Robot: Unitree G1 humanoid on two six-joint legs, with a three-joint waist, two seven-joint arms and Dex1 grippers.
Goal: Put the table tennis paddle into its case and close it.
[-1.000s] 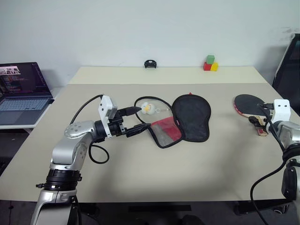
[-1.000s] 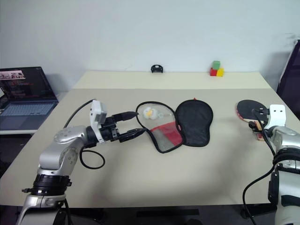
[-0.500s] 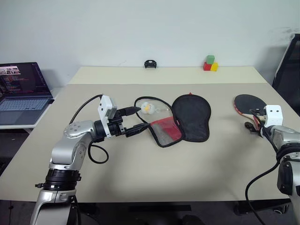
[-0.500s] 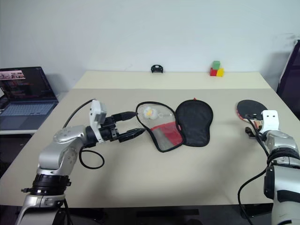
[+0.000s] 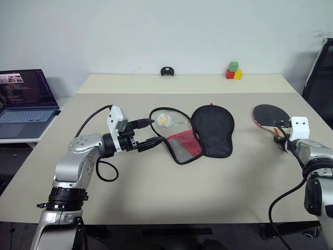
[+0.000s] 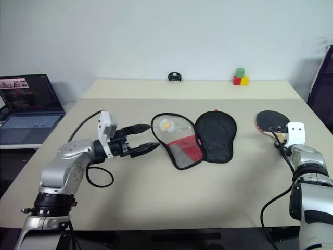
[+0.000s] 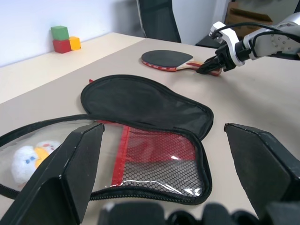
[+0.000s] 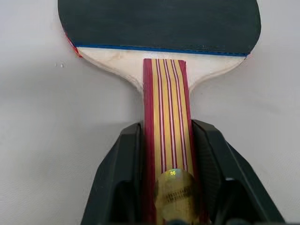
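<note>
Table tennis paddle point(image 5: 270, 115), black rubber face, striped wooden handle: lies at right of frame on counter point(image 5: 208, 187), handle pinched between right tool point(image 8: 166, 187) fingers. Likely light, stiff. Left tool point(image 5: 147, 134) spread beside open black fabric case point(image 5: 210, 130).

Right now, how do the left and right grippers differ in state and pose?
1. The left gripper is open, holding nothing; the right gripper is closed on the handle of the table tennis paddle.
2. The left gripper hovers level above the table, pointing toward the case; the right gripper angles down to the tabletop at the far right.
Shared: both have two black fingers and a white wrist camera.
</note>
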